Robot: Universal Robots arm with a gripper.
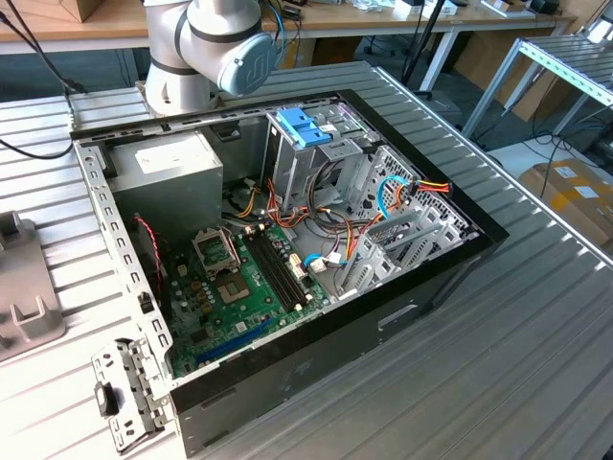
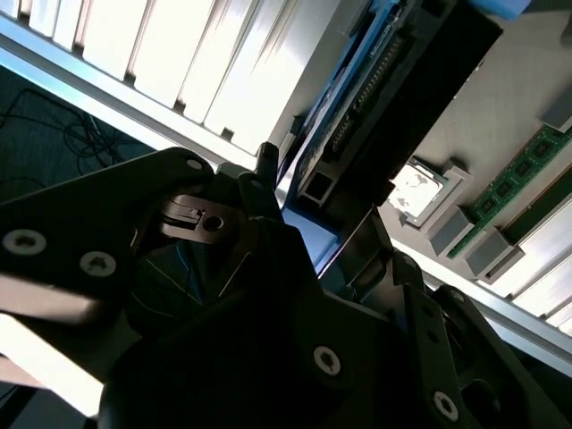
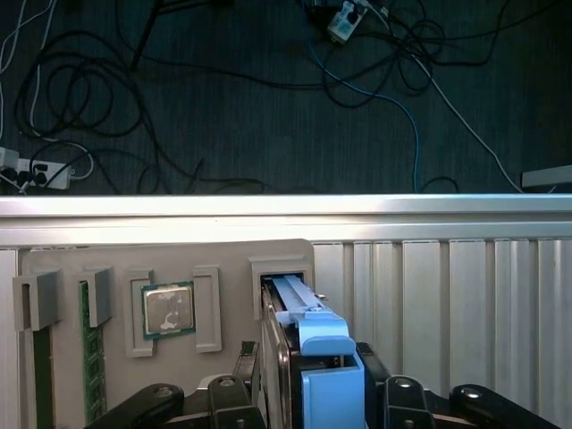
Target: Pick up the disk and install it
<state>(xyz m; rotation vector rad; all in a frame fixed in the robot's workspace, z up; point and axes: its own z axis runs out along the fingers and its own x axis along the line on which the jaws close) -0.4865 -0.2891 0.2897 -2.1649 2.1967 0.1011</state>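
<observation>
In the exterior view, from its left to its right, a grey moulded holder (image 1: 24,287) and a metal bracket (image 1: 123,393) are seen on the slatted table (image 1: 536,335). Next comes the open computer case (image 1: 287,374), in which a power supply (image 1: 168,172), a green board (image 1: 239,287), a blue latch (image 1: 302,126) and bundled cables (image 1: 402,192) are laid out. The arm (image 1: 206,43) is seen at the case's far edge. In the first wrist view the disk (image 3: 308,308) is stood on edge in a slot of a grey tray (image 3: 232,259), beside a processor chip (image 3: 168,310) and a memory stick (image 3: 87,357). The gripper (image 3: 310,359) is part open around the disk, with fingers (image 3: 247,356) beside both flat sides, so the disk is not yet pinched
</observation>
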